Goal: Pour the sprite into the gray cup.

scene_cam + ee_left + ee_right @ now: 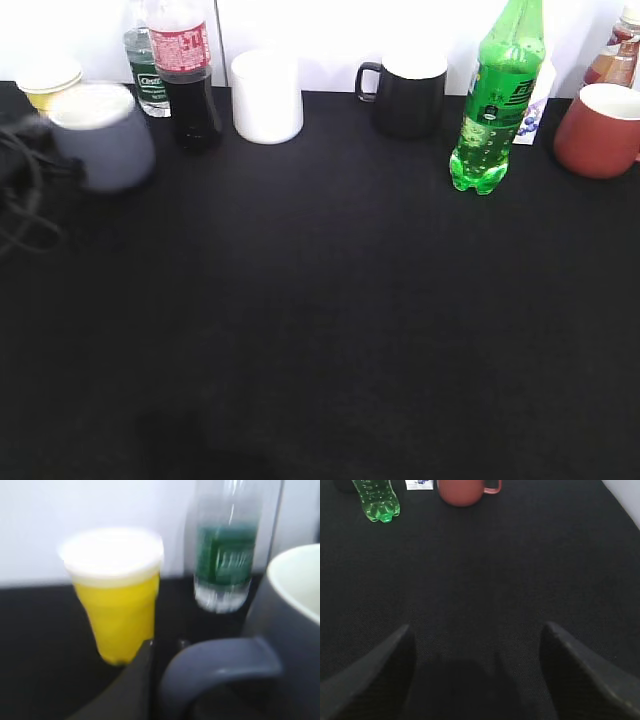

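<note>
The sprite point(497, 100), a tall green bottle, stands upright at the back right of the black table; the right wrist view shows its base point(377, 500) at top left. The gray cup point(103, 135) is at the left, blurred. In the left wrist view its handle point(220, 665) fills the foreground. One finger of my left gripper point(155, 652) presses against the handle's left side; the other finger is hidden. My right gripper point(477, 630) is open and empty over bare table, far from the sprite.
Along the back stand a yellow cup point(48, 82), a small clear bottle point(147, 65), a cola bottle point(188, 80), a white cup point(266, 95), a black mug point(408, 90) and a red mug point(600, 130). An orange bottle point(615, 55) is at the far right.
</note>
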